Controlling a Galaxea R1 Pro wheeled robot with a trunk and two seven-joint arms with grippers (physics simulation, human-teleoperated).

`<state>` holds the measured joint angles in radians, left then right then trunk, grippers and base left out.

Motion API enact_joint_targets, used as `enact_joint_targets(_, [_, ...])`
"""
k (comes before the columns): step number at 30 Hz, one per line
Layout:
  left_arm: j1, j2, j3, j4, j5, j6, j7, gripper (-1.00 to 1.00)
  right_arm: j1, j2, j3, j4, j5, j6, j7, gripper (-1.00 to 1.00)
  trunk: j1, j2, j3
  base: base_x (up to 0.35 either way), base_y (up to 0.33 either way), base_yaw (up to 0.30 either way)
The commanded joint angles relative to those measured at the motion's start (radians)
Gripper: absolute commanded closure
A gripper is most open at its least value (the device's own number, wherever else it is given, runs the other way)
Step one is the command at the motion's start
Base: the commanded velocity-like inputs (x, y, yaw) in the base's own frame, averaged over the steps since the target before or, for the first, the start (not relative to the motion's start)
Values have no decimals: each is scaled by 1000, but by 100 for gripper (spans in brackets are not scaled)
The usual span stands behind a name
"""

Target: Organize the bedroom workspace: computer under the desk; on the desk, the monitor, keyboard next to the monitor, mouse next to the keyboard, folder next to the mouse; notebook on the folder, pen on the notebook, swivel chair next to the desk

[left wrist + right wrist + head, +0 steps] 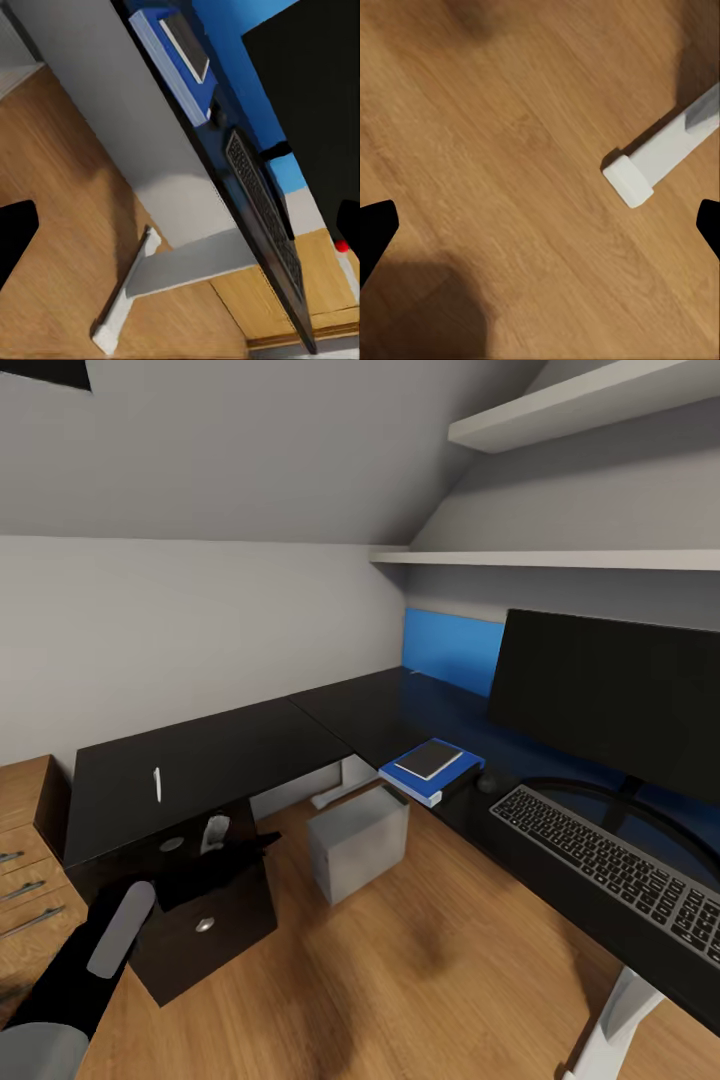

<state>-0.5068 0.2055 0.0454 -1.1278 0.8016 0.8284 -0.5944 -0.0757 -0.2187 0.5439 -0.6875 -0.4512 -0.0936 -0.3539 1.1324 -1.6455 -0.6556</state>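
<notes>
Gripper fingers on the left arm (pixel 252 849) stand spread with nothing between them, low in front of the glossy black drawer unit (pixel 205 920) with its round silver knobs.

Beyond that gripper, higher and slightly to its left, the slim white stick pen (pixel 157 784) lies alone on the glossy black L-shaped bench (pixel 230 755), well apart from the stack it belongs on. It looks light, stiff and smooth, so it will likely roll or skid on the gloss. I would pinch it across the middle of the barrel from above.

To the gripper's right, the light grey boxy computer tower (pixel 358 842) stands on the wooden floor (pixel 400 960) by the bench's edge. Farther right and higher, the flat bright blue folder (pixel 405 778) sits at the bench edge with the thin black-covered notebook (pixel 429 758) lying flat on it. Just beside it is a small dark mouse (pixel 490 782), then the slim black keyboard (pixel 610 870) and, behind it, the large black flat monitor (pixel 610 700).

The right arm's gripper (pixel 540 225) is also spread and empty, pointing at bare floor near a white bench foot (pixel 628 180).
</notes>
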Motion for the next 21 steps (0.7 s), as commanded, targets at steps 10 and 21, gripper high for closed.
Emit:
enact_joint_targets(10, [460, -75, -7, -190, -3, -42, 233, -100, -50, 34, 10, -366, -81, 314, -19, -100, 0, 0, -1, 0, 0, 11])
enact_joint_targets(21, [604, -90, 2, -178, -1, -190, 433, -100, -151, 164, 11, -469, -81, 565, -27, -100, 0, 0, -6, 0, 0, 0])
